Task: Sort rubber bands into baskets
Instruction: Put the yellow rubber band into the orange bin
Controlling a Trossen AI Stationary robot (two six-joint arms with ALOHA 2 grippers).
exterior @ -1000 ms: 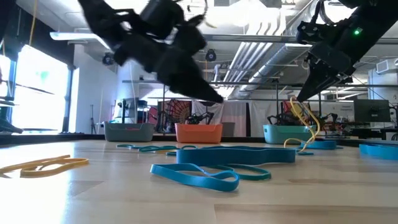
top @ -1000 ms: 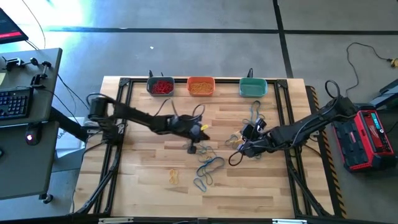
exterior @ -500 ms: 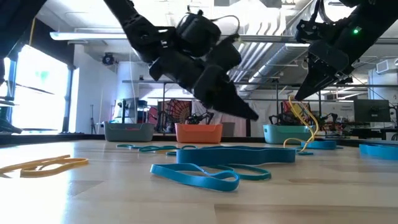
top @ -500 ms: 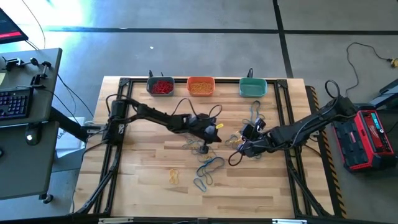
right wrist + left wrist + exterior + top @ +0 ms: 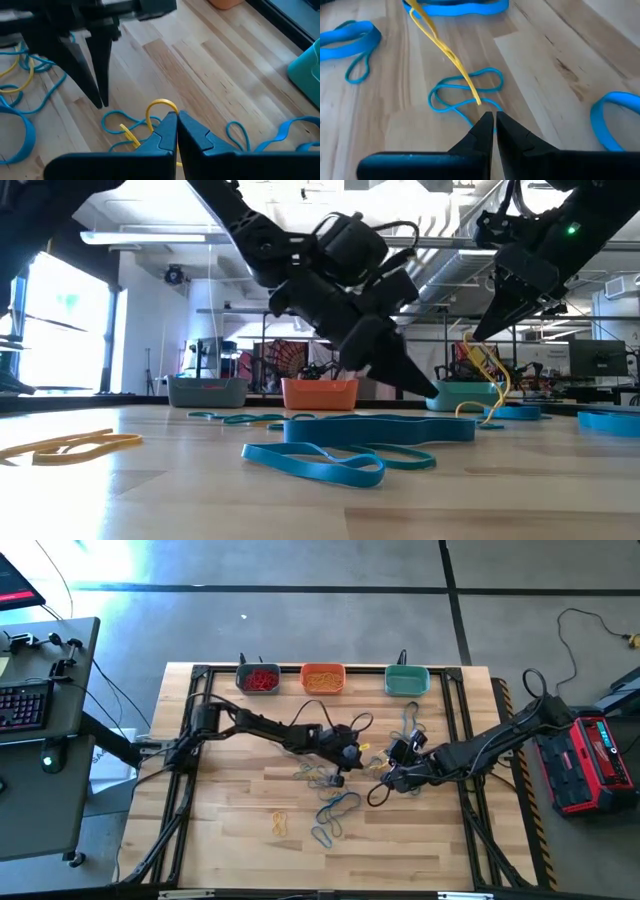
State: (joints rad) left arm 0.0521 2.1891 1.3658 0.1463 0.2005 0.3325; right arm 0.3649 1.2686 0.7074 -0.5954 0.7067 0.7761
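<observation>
My right gripper point(image 5: 384, 772) is shut on a yellow rubber band point(image 5: 488, 380) right of the table's middle. My left gripper point(image 5: 352, 757) is shut and empty. It slants down just left of that band, with its tips point(image 5: 493, 118) close to the band's lower end point(image 5: 476, 98), above a thin blue band point(image 5: 465, 92). Three baskets stand along the far edge: a grey-blue one point(image 5: 258, 678) with red bands, an orange one point(image 5: 323, 678) and a teal one point(image 5: 407, 681). My right gripper pinches the yellow band near its upper loop point(image 5: 161, 106) between its two fingertips, coming from above and slanting down. The band hangs slack below the fingers, and its lower end point(image 5: 492, 413) reaches the table.
Loose blue bands lie near the table's middle point(image 5: 338, 804), toward the near edge point(image 5: 325, 833) and before the teal basket point(image 5: 408, 725). A yellow band point(image 5: 280, 823) lies near left. Wide blue bands point(image 5: 380, 428) lie close to the low camera.
My left gripper has gone toward the table's right edge and down, staying shut, and now ends close beside the hanging yellow band. My right gripper and its band have kept still.
</observation>
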